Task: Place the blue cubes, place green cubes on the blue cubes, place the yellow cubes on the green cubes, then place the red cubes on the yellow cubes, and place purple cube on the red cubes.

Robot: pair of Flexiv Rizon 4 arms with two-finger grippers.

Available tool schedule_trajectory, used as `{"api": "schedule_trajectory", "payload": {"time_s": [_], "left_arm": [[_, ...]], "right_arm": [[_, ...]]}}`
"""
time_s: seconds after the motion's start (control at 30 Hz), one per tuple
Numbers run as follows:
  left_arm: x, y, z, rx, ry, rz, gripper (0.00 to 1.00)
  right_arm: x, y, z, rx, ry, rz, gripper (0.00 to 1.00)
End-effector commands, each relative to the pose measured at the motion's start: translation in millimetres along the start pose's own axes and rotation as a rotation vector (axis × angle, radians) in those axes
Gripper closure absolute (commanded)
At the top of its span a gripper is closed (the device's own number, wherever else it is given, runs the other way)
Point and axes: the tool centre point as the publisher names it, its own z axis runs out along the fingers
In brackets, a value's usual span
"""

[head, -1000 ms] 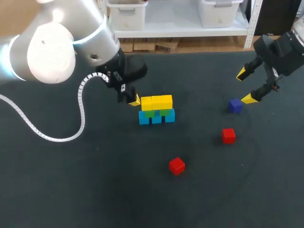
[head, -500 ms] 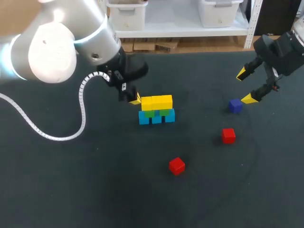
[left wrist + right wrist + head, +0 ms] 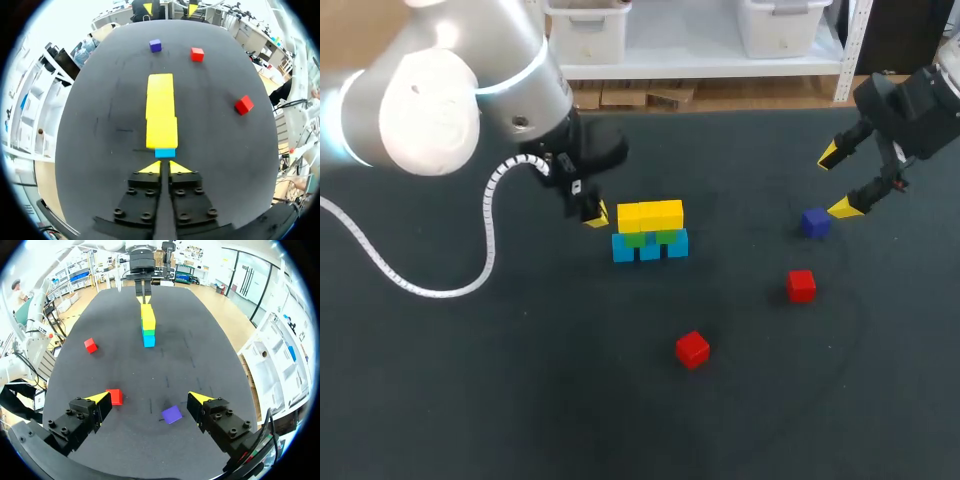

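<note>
Left gripper point(image 3: 161, 167) has its yellow tips slightly apart with nothing between them. It sits low at the near end of the stack, pointing along it. From the wrist view I cannot tell whether the tips touch the end blue cube or stop just short of it.

Right gripper point(image 3: 835, 182) hangs with its fingers spread wide and holds nothing. The purple cube point(image 3: 814, 221) lies on the table point(image 3: 520, 400) just ahead of it and beneath the gap between the fingers, touched by neither.

By my reading, three of the five layers are done:
- **Blue:** the blue cubes point(image 3: 650, 247) form the bottom row on the table.
- **Green:** the green cubes point(image 3: 636, 239) sit on the blue ones.
- **Yellow:** the yellow cubes point(image 3: 650, 214) lie across the top in a straight line.

The stack stands in the middle of the table, well apart from the loose cubes. The layers have three blue, two green and three yellow cubes.

Two layers are left:
- **Red:** one red cube point(image 3: 801, 285) lies near the purple cube on the right. The other red cube point(image 3: 693, 349) lies in front of the stack. Both rest on the table and need to go onto the yellow layer.
- **Purple:** the purple cube goes on the reds last.
</note>
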Motion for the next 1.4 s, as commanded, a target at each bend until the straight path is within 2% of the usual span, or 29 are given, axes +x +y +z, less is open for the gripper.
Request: {"api": "schedule_trajectory", "payload": {"time_s": [0.03,0.3,0.47,0.57,0.6,0.67,0.73,0.77,0.8,0.87,0.93,1.03,1.4], "left_arm": [[8.9,-2.3,-11,-0.01,0.012,-0.018,0.0],[28.0,-12.0,-28,-0.031,0.008,0.006,0.0],[42.3,-18.3,-39,-0.047,-0.037,0.019,0.0],[48.9,-22.7,-47,-0.044,-0.089,0.061,0.0],[50.4,-24.2,-50,-0.041,-0.129,0.063,0.0],[53.8,-27.8,-52,-0.035,-0.155,0.109,0.0],[58.2,-31.1,-55,-0.031,-0.178,0.114,0.0],[61.1,-32.9,-56,-0.03,-0.257,0.115,0.0],[65.8,-33.7,-58,-0.031,-0.302,0.092,0.0],[71.1,-35.9,-58,-0.025,-0.243,0.113,0.0],[76.1,-36.8,-59,-0.023,-0.257,0.106,0.0],[80.6,-37.6,-60,-0.02,-0.239,0.117,0.0],[81.6,-38.1,-64,-0.018,-0.248,0.13,0.0]], "right_arm": [[0,0,0,0.001,-0.002,-0.001,0.0],[0,0,0,0.001,-0.002,-0.001,0.0],[0,0,0,0.001,-0.002,-0.001,0.0],[0,0,0,0.001,-0.002,-0.001,0.0],[0,0,0,0.001,-0.002,-0.001,0.0],[0,0,0,0.001,-0.002,-0.001,0.0],[0,0,0,0.001,-0.002,-0.001,0.0],[0,0,0,0.001,-0.002,-0.001,0.0],[0,0,0,0.001,-0.002,-0.001,0.0],[0,0,0,0.001,-0.002,-0.001,0.0],[0,0,0,0.001,-0.002,-0.001,0.0],[0,0,0,0.001,-0.002,-0.001,0.0],[0,0,0,0.001,-0.002,-0.001,0.0]]}}
